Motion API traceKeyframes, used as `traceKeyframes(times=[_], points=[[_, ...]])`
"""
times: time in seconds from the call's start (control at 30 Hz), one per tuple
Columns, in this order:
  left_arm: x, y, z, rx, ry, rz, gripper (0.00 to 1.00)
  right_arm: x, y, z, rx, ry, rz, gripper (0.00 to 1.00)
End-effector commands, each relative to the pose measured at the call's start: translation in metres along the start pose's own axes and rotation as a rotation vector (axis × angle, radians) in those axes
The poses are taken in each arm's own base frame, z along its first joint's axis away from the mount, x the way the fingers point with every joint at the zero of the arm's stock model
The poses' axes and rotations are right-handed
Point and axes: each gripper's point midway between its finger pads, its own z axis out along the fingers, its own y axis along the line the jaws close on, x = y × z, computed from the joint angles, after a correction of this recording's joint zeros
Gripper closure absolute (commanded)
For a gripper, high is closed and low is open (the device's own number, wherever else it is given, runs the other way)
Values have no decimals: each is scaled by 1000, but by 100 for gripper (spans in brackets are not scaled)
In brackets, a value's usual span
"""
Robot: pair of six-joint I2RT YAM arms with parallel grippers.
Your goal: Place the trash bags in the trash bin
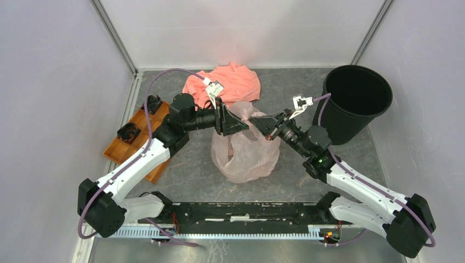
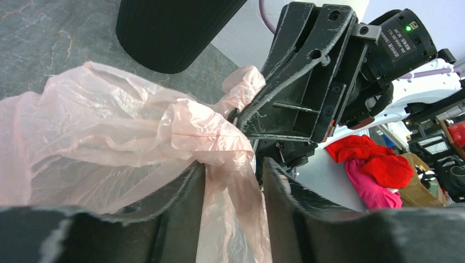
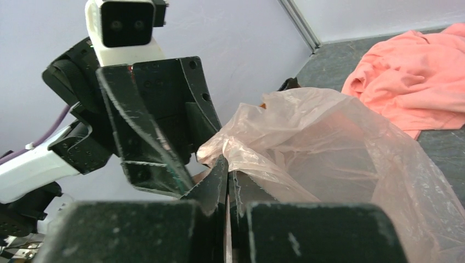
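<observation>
Spread at the left claw (image 1: 241,125), pink trash bag (image 1: 247,156) film slack in the gap; pinched tight by the right claw (image 1: 257,121) at the bunched top, sagging below both. Light, limp, slippery: grip gathered folds, with the black trash bin (image 1: 351,123) just right of that claw.

The table's middle is blocked by the trash bag (image 1: 245,156) and by the left gripper (image 1: 245,124) and right gripper (image 1: 257,121), met tip to tip over it. The trash bin (image 1: 357,101) at 2 o'clock is fenced by the right arm (image 1: 356,183); 12 o'clock is taken by a salmon cloth (image 1: 225,82), 9 o'clock by an orange tray (image 1: 115,150). Bare tabletop (image 1: 192,178) is left at 5 and 7 o'clock.
</observation>
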Motion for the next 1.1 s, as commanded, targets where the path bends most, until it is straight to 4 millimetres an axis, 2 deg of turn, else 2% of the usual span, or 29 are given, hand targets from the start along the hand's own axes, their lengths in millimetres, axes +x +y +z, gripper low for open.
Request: traceKeyframes(times=[0.0, 0.13, 0.17, 0.2, 0.27, 0.3, 0.43, 0.53, 0.67, 0.83, 0.9, 0.97, 1.07], points=[[4, 0, 2, 14, 20, 16, 58, -20, 28, 4, -84, -60, 6, 99], [1, 4, 0, -22, 2, 32, 89, -16, 19, 4, -30, -20, -53, 99], [0, 7, -1, -43, -4, 39, 96, -14, 15, 3, -11, -2, -98, 94], [-2, 10, -3, -71, -15, 49, 98, -15, 11, 1, 13, 13, -148, 86], [-6, 19, -7, -134, -37, 70, 98, -12, -10, -9, 133, 90, -268, 71], [-9, 22, -10, -168, -49, 81, 98, -16, -22, -16, 201, 107, -346, 64], [-16, 48, -25, -351, -87, 102, 98, -28, -69, -68, 477, 216, -600, 39], [-18, 62, -32, -446, -98, 94, 98, -44, -90, -102, 639, 251, -729, 30], [-20, 64, -35, -469, -88, 81, 98, -82, -99, -133, 835, 318, -905, 22], [-27, 52, -39, -435, -107, 80, 98, -149, -98, -154, 1211, 336, -1047, 20], [-28, 50, -41, -432, -115, 83, 98, -169, -98, -155, 1361, 344, -1101, 16], [-29, 49, -43, -437, -120, 88, 98, -180, -105, -153, 1465, 374, -1158, 11], [-28, 49, -43, -440, -116, 87, 98, -186, -126, -143, 1513, 422, -1121, 11]])
